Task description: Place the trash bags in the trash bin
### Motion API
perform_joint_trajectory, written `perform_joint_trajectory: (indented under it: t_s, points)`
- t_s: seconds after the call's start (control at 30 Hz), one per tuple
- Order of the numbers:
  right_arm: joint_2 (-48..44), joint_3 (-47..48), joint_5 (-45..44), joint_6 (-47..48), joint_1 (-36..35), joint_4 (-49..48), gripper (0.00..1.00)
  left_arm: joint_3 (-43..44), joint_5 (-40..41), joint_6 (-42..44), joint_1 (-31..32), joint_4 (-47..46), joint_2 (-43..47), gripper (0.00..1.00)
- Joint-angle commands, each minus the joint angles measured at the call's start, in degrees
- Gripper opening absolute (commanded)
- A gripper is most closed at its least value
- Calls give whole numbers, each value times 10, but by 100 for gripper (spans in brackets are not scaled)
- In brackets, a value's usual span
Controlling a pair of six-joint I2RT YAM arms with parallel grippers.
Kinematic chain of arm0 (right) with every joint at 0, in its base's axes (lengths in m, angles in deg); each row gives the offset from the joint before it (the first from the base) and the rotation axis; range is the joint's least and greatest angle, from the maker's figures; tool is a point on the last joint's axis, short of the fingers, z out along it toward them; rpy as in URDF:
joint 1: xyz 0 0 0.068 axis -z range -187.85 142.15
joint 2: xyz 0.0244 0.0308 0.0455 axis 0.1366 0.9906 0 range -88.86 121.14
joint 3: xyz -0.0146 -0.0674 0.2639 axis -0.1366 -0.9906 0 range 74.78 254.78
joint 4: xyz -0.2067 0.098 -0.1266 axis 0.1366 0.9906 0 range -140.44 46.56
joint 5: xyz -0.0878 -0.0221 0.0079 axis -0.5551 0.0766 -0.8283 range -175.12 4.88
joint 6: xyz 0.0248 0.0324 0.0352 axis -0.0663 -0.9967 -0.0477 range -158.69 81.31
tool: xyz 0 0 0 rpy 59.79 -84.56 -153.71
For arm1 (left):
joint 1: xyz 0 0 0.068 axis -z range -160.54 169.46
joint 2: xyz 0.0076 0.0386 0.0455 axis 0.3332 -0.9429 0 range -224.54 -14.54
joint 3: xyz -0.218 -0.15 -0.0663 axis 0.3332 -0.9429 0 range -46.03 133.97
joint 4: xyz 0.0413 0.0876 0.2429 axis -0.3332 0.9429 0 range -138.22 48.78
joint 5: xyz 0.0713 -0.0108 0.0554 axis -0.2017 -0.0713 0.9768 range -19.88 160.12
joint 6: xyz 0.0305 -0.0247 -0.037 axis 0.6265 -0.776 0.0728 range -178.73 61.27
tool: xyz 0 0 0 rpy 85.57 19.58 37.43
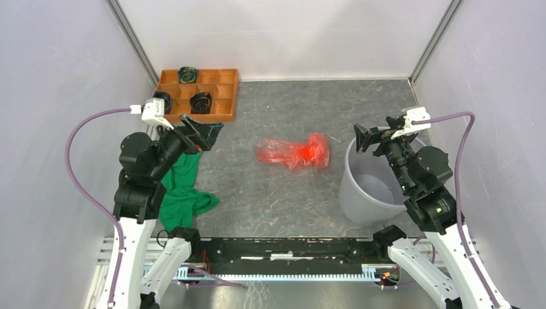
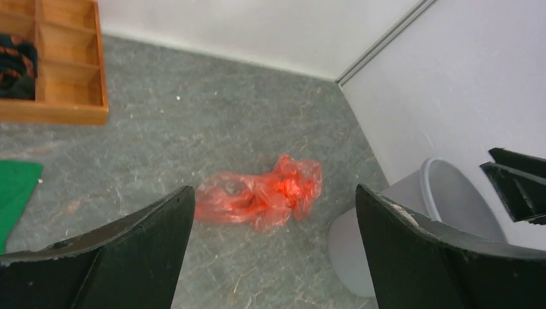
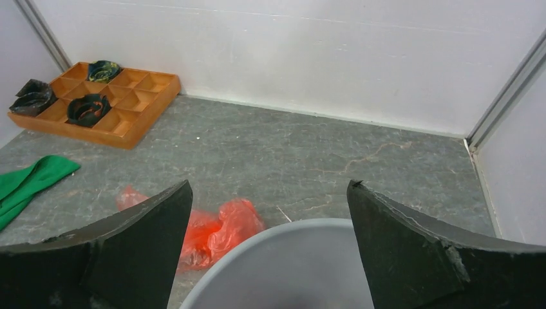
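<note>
The red-orange trash bag (image 1: 293, 153) lies crumpled on the grey table, just left of the pale grey trash bin (image 1: 367, 193). The bin stands upright at the right with nothing showing inside. My left gripper (image 1: 201, 132) is open and empty, raised at the left and well short of the bag; its wrist view shows the bag (image 2: 257, 196) between the open fingers (image 2: 275, 190) and the bin (image 2: 360, 251). My right gripper (image 1: 364, 138) is open and empty above the bin's far rim; its wrist view (image 3: 270, 183) shows the bin (image 3: 290, 257) below and the bag (image 3: 222, 228) beyond.
A compartmented wooden tray (image 1: 225, 96) with small black rolls (image 1: 201, 102) sits at the back left. A green cloth (image 1: 183, 187) lies under the left arm. Pale walls close in the back and both sides.
</note>
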Motion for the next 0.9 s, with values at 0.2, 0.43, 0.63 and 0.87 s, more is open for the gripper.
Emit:
perform_joint_trajectory:
  t_s: [0.2, 0.43, 0.63, 0.87]
  points:
    - [10, 0, 2, -36, 31, -37, 98, -71, -106, -26, -18, -29, -44, 100]
    - [3, -13, 20, -52, 34, -52, 98, -103, -47, -29, 81, -52, -119, 100]
    - [14, 0, -5, -35, 35, -17, 98, -92, 30, -32, 176, -87, -236, 100]
    - [-32, -66, -17, -54, 36, -76, 98, -70, 55, -27, 182, -170, -371, 100]
